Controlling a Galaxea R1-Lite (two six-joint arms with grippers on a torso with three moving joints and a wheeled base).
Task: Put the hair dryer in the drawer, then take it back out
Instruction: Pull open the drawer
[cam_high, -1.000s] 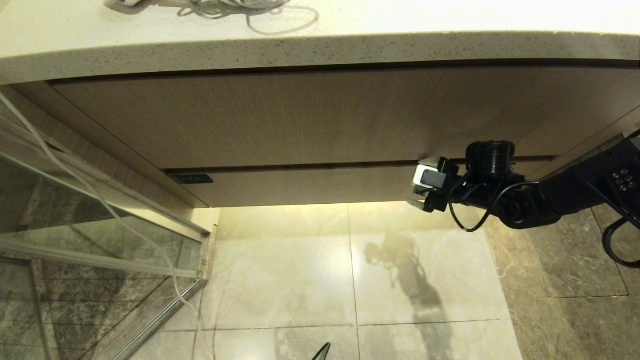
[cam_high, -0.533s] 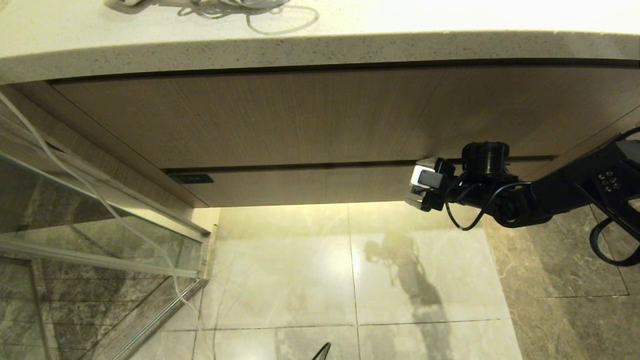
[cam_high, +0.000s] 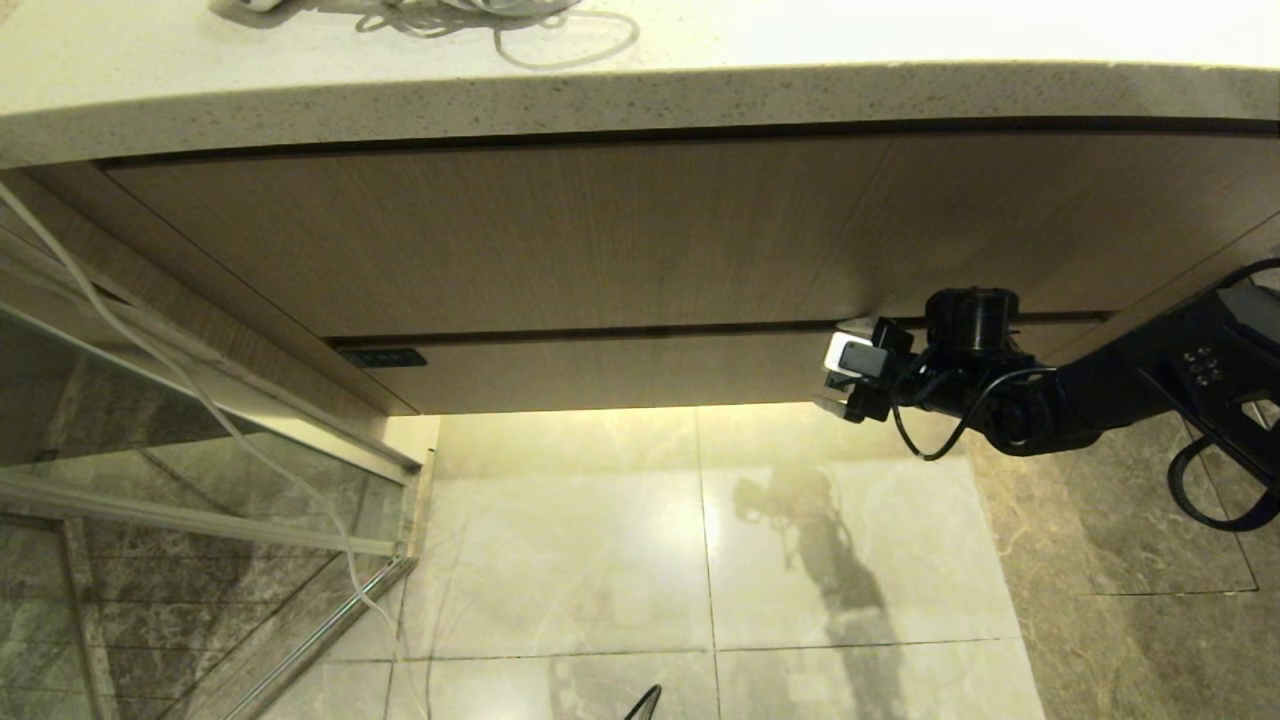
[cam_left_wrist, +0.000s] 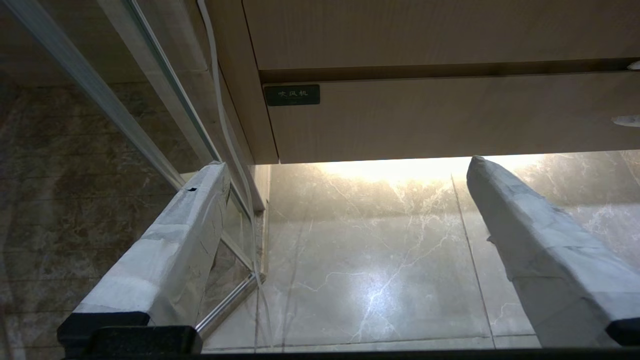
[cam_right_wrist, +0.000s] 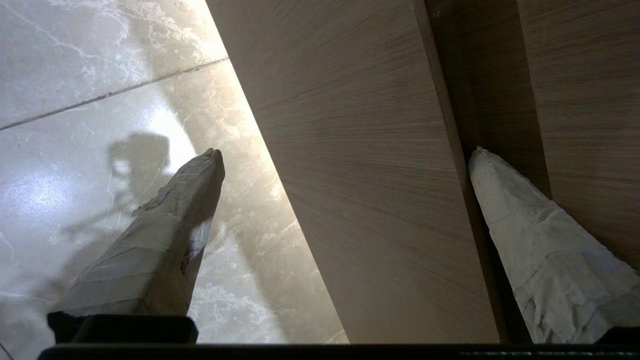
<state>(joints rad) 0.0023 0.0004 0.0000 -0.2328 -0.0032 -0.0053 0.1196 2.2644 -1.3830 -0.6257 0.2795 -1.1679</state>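
Reaching in from the robot's right side, the right gripper is sitting at the front of the drawer, its arm stretched low and nearly level above the floor. Its fingers are standing spread wide and grasping nothing. One finger is poking into the dark gap between the drawer face and the taller panel above it, while the other is hanging past the drawer's lower edge, over the floor. The drawer face is lying between the two fingers; whether either finger is touching the wood cannot be told.

The left gripper is hanging parked well off to the left of those fingers, its own fingers also spread and released, pointing at the floor below the drawer's left end, near a small dark label.

The drawer is sitting shut. Only a white cord is showing on the table, far above the fingers; the hair dryer's body cannot be made out.

The table is pale speckled stone with a thick edge. Drawer and panel are flat light-brown wood grain. The floor is glossy marbled tile, and a glass partition in a metal frame is standing to the far left.
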